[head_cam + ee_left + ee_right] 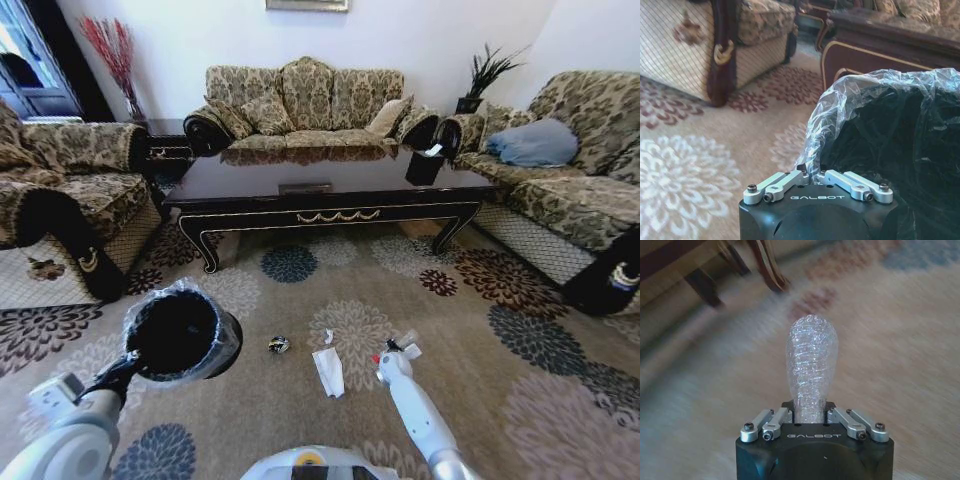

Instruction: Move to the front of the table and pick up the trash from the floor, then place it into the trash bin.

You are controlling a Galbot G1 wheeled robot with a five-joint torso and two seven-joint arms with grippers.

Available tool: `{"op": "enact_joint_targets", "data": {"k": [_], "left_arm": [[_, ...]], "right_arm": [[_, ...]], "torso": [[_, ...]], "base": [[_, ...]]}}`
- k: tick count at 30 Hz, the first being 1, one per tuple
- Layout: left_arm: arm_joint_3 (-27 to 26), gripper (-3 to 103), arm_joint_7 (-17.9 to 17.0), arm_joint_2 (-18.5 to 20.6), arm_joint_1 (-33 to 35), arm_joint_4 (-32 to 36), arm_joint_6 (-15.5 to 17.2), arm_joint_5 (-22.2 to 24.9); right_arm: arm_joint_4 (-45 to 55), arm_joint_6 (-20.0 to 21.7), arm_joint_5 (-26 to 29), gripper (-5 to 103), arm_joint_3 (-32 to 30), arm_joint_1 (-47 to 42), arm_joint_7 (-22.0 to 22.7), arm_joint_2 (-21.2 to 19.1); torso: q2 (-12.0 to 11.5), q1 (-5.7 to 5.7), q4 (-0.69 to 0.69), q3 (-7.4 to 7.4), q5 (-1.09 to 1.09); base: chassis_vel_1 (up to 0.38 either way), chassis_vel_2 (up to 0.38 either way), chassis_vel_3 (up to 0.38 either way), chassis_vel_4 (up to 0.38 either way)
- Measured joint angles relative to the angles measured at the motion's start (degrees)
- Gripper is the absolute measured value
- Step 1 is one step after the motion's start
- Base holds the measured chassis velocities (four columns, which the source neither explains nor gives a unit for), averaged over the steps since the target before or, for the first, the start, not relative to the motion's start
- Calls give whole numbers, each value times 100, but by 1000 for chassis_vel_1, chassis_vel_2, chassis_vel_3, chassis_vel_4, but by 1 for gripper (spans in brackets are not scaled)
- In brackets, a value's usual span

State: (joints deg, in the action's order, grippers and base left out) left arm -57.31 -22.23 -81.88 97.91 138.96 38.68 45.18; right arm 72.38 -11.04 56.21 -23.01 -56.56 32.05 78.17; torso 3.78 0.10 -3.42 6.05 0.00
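Right claw clamps the bottle; left claw grips the trash bin rim; paper and wad remain beside the bin.

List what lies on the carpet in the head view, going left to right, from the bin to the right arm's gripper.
Trash bin, held at its rim by the left gripper → small dark shiny wad → long white paper piece → right gripper, shut on the clear plastic bottle.
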Motion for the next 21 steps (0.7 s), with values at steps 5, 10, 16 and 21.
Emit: {"op": "enact_joint_targets", "data": {"k": [5, 10, 16, 21], "left_arm": [[396, 2, 0, -73, -50, -16, -2, -27], [814, 2, -15, -87, -128, -206, -6, 23], [1313, 2, -66, 51, -389, -562, 59, 230], [1625, 2, -100, 309, -629, -881, 97, 317]], "right_arm": [[1138, -234, -9, 25, 242, -223, 125, -100], [2028, -372, -57, 25, 579, -341, 187, -199], [2657, -714, -148, 25, 1123, -335, -280, -524], [2752, -1069, -236, 25, 1513, -73, -947, -1012]], "torso": [[0, 0, 0, 0, 1], [0, 0, 0, 0, 0], [0, 0, -2, 0, -2], [0, 0, 0, 0, -1]], "base": [[0, 0, 0, 0], [0, 0, 0, 0], [0, 0, 0, 0], [0, 0, 0, 0]]}}
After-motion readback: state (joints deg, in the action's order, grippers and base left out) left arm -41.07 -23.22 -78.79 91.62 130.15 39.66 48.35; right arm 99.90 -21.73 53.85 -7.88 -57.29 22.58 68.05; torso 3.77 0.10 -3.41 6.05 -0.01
